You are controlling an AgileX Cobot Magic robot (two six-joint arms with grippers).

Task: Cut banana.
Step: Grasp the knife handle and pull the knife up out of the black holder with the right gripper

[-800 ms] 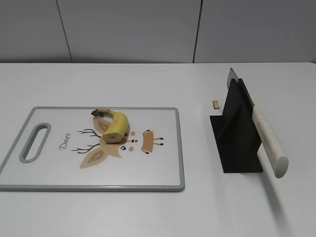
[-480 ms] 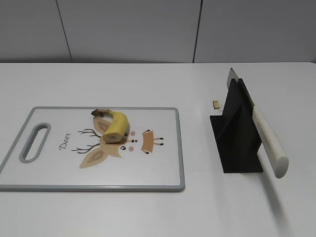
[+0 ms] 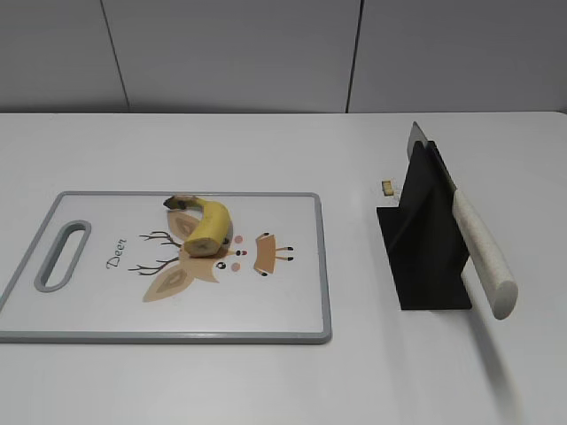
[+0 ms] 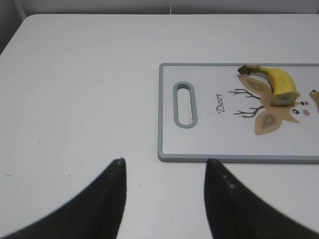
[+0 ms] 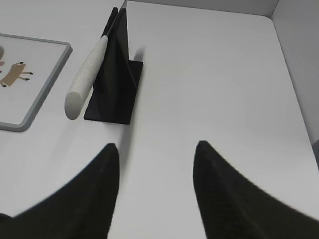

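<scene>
A short yellow banana piece (image 3: 205, 226) lies on a white cutting board (image 3: 106, 310) with a deer drawing; both also show in the left wrist view, banana (image 4: 278, 84) and board (image 4: 199, 144). A knife with a pale handle (image 3: 481, 250) rests in a black stand (image 3: 425, 239); the right wrist view shows the handle (image 5: 85, 74) and stand (image 5: 117, 84) too. My left gripper (image 4: 164, 164) is open over bare table, left of the board's near corner. My right gripper (image 5: 157, 147) is open over bare table, to the right of the stand's near end. Neither arm shows in the exterior view.
A small tan scrap (image 3: 387, 187) lies on the white table behind the stand. The board has a grey handle slot (image 3: 62, 255) at its left end. A grey wall stands behind the table.
</scene>
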